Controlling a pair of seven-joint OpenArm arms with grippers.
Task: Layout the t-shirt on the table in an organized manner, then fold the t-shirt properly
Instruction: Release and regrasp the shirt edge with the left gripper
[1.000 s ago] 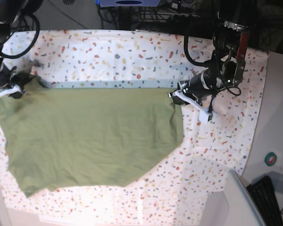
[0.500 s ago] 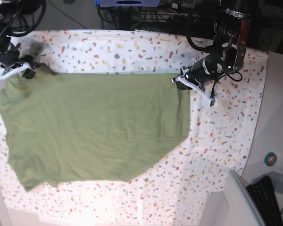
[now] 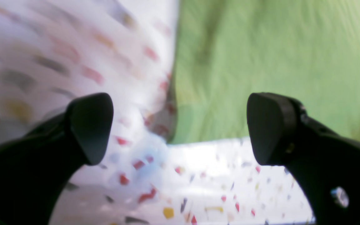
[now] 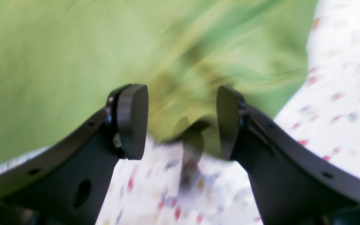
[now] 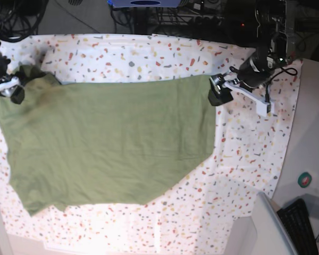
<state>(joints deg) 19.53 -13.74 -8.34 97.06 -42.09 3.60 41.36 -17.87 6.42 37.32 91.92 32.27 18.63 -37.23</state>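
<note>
Table: white cloth flecked red, orange, yellow and grey fills most of my base view; dark cabling and equipment run along the far edge.
T-shirt: olive-green, spread flat across the near and middle part of the table, one straight edge along the far side, the lower edge slanting up toward the base view's right. I see soft creases in the cloth at the corner beside the right gripper.
Left gripper: jaws stand wide apart, nothing between them. Through the gap I see bare speckled cloth and the shirt's corner just beyond the fingertips. In the base view it sits just off the shirt's far corner on that view's right.
Right gripper: jaws parted, gripping nothing; the shirt's rumpled corner lies below and past the tips, not pinched. Motion blur hides finer detail.
Small items: green roll and black keyboard off the table, near corner.
</note>
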